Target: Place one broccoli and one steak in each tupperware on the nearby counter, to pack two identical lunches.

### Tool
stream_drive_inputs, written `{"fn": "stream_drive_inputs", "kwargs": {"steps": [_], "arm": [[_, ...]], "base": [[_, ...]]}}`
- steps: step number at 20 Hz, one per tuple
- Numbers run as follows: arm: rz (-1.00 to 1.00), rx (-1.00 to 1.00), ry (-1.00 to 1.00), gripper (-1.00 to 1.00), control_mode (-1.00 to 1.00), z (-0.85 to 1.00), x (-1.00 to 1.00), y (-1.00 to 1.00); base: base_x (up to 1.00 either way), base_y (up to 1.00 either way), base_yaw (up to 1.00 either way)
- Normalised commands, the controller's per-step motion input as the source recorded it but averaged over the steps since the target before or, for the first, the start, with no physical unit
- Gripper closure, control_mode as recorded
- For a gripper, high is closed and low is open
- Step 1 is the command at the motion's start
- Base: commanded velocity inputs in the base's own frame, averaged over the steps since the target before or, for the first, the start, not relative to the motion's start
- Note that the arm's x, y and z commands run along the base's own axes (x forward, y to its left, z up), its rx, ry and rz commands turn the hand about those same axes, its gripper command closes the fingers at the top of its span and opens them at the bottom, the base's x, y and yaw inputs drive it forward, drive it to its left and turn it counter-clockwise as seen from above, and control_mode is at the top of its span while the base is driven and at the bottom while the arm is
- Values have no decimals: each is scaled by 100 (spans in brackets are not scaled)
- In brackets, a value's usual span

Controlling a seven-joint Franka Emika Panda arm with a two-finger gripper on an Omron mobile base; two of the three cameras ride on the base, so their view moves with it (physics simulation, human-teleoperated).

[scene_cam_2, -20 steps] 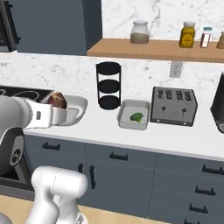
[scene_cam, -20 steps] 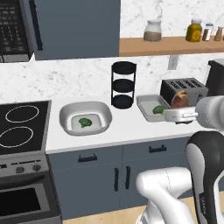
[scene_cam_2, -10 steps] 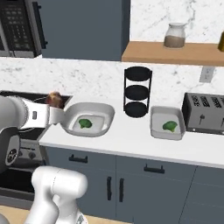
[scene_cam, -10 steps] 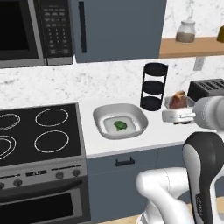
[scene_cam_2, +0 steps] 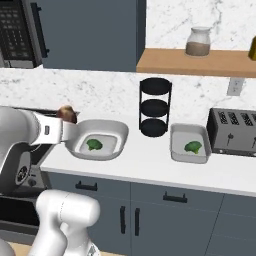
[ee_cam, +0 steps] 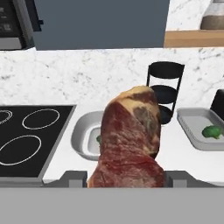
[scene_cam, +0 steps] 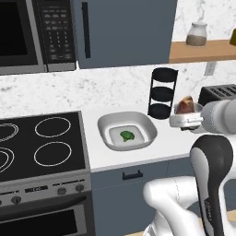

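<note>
The black rack (scene_cam_2: 155, 107) is standing at twelve o'clock between both containers, blocking that gap; bare bench (scene_cam_2: 145, 162) is lying open at six o'clock.

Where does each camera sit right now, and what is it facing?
Left base view: behind-left, over the stove and large tupperware; arm lower right.
Right base view: behind-right, over the counter and small tupperware; arm lower left.
Hand view: along the gripper, holding the steak.
All share the black rack.
</note>
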Motion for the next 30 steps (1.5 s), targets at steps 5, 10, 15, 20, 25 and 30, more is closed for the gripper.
{"fn": "stream_drive_inputs", "kwargs": {"steps": [5,10,15,20,25,30], "arm": [[1,0,2,100,-100,-47,54,6],[4,0,0,100,-100,-57,45,17],[5,0,-7,100,-100,-66,23,12],[7,0,-10,100,-100,-49,49,13],[4,0,-7,100,-100,-42,42,19],[2,-3,-3,100,-100,-32,45,16]], "base": [[0,0,0],[0,0,0],[0,0,0],[0,0,0],[0,0,0],[0,0,0]]}}
